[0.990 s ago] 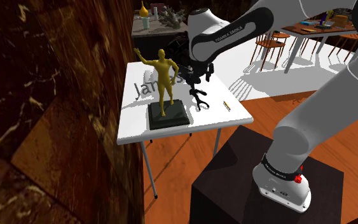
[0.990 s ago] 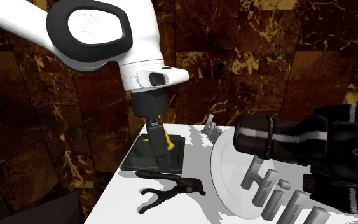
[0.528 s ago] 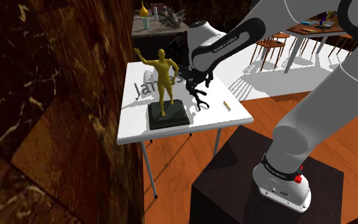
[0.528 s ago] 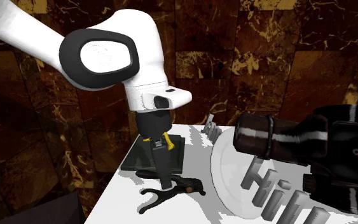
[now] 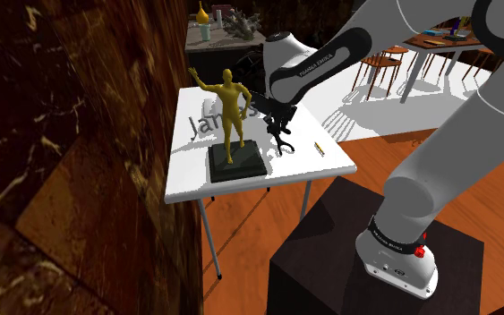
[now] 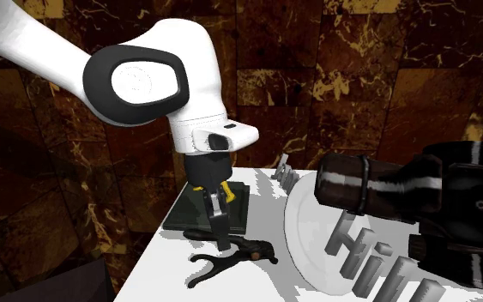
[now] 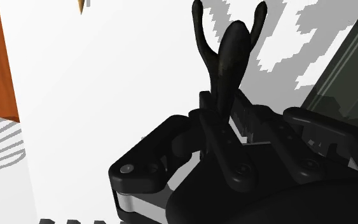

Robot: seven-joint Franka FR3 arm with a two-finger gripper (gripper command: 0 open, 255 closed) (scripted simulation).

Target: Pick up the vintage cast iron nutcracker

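Second exterior view: the black gripper [image 6: 220, 238] points straight down from the white arm, its tip right at the black nutcracker [image 6: 231, 255], which lies flat on the white table [image 6: 166, 279]. The gripper comes down near the middle of the nutcracker's length, so the forked handles run out to one side of it and the rounded head to the other. The gripper appears to be already clasping the nutcracker; the wrist view shows it between the closed fingers.

Just behind the gripper, on the wall side, stands a golden figure [image 6: 221, 190] on a dark square base [image 6: 188, 214]. Off to the right of both the nutcracker and the base stand grey block letters [image 6: 377, 257].

In the wrist view the nutcracker [image 7: 231, 54] stretches straight ahead of the gripper, its two curved prongs at the far end. The dark base [image 7: 343, 83] sits close alongside.

In the shoulder view the nutcracker [image 5: 283, 145] lies directly under the gripper [image 5: 279, 132], between the figure's base [image 5: 236, 161] and a small yellow stick [image 5: 318, 148] lying apart on the table.
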